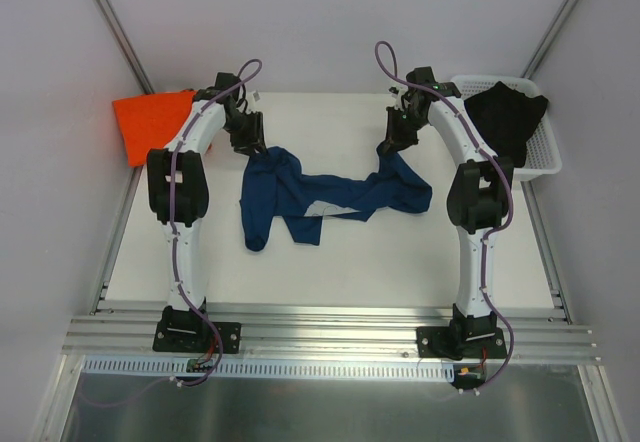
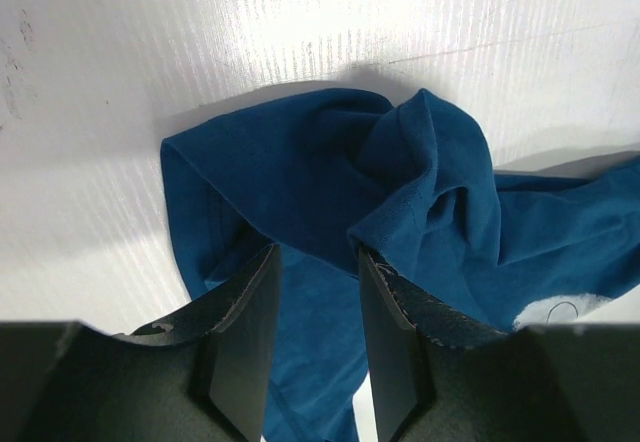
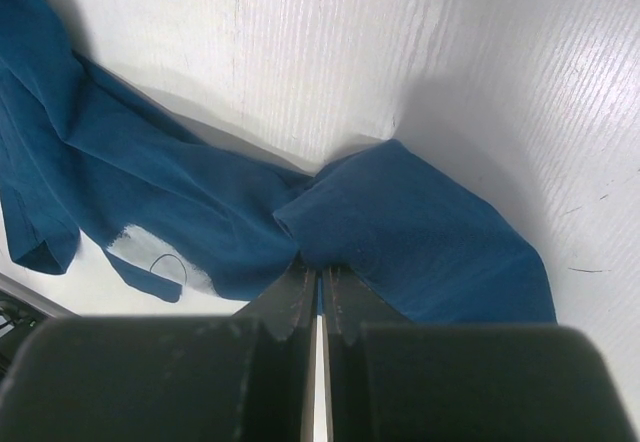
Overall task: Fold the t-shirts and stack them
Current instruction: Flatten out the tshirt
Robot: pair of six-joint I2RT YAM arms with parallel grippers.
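The navy blue t-shirt (image 1: 320, 197) lies crumpled and stretched across the middle of the white table, a bit of its pale print showing (image 3: 150, 252). My left gripper (image 1: 250, 145) hangs over the shirt's far left end; in the left wrist view (image 2: 318, 262) its jaws stand open with blue cloth (image 2: 330, 182) below and between them. My right gripper (image 1: 388, 148) is shut on a fold of the shirt's far right end (image 3: 400, 222), seen pinched in the right wrist view (image 3: 320, 272). The orange t-shirt (image 1: 152, 120) lies folded at the far left edge.
A white mesh basket (image 1: 540, 152) at the far right holds a black garment (image 1: 510, 112). An aluminium rail (image 1: 330, 327) runs along the near edge. Frame posts rise at both back corners.
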